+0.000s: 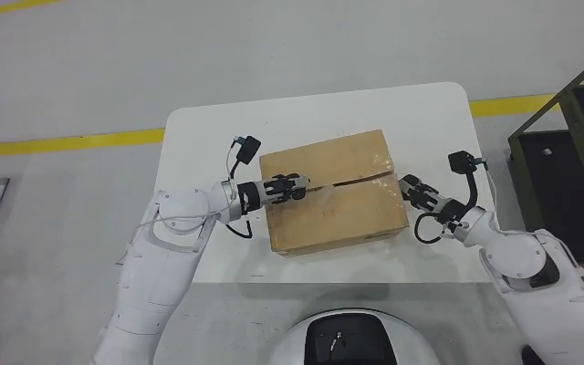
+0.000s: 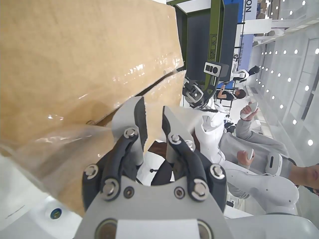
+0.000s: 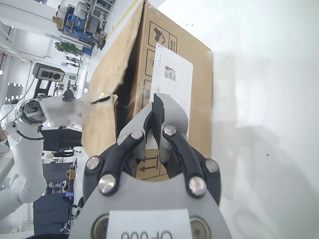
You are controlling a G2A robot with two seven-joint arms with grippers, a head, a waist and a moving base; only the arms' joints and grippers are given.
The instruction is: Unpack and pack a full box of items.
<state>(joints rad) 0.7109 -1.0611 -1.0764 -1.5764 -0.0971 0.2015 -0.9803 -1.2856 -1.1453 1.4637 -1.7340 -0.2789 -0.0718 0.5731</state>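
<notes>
Box (image 1: 333, 205) blocks table (image 1: 210, 137) centre; widest free strip behind; narrow gap along seam (image 1: 351, 180).

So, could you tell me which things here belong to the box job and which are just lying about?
Job: cardboard box; clear tape on its top seam; left pincer at one seam end; right pincer at the opposite end.
Just about: green rack beside the white table; yellow floor line.

Past the lifted flap (image 3: 114, 53) the box (image 1: 333, 196) is just dark inside, contents hidden. The tape (image 3: 59, 108) off the seam is a blur in the right wrist view.
</notes>
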